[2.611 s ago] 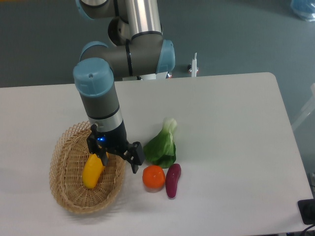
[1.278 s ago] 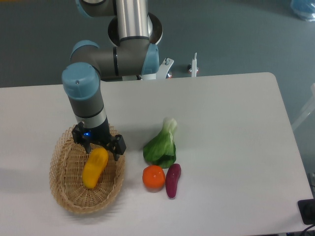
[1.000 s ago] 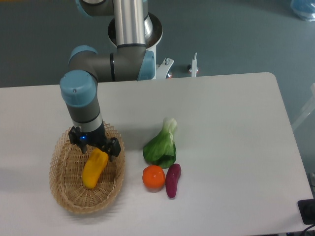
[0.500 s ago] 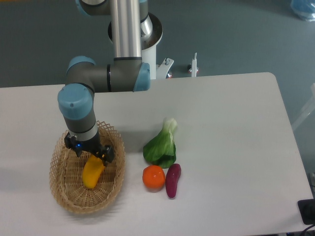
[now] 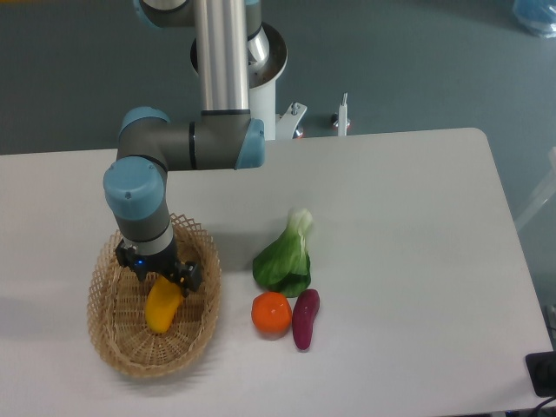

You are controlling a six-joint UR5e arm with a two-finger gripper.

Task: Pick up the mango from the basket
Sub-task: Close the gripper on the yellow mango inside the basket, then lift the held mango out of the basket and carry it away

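I have the gripper (image 5: 162, 276) down inside the basket (image 5: 111, 347), sitting right over the upper end of the mango (image 5: 162, 304). From this angle the wrist hides the fingertips, so I cannot tell whether the jaws are spread around the fruit or already pressed onto it; the dark finger bodies show on either side of the mango's top, which suggests they straddle it.

The mango lies in the basket, long axis running from the upper right down to the lower left, its lower end resting on the weave. It looks to be in the same spot and pose as in the earlier views, so I judge nothing has lifted it yet.

What has changed is the arm: over the last couple of seconds it swung left from the basket's right rim and came lower, and in the last half second it only settled a little further. I read that as the approach finishing and the grasp being the step in hand. Next I would want a firm close near the mango's top, then a straight lift clear of the rim.

Outside the basket, to the right on the table (image 5: 400, 226), sit the greens (image 5: 285, 259), the orange (image 5: 271, 313) and the eggplant (image 5: 305, 318), well apart from the tool.
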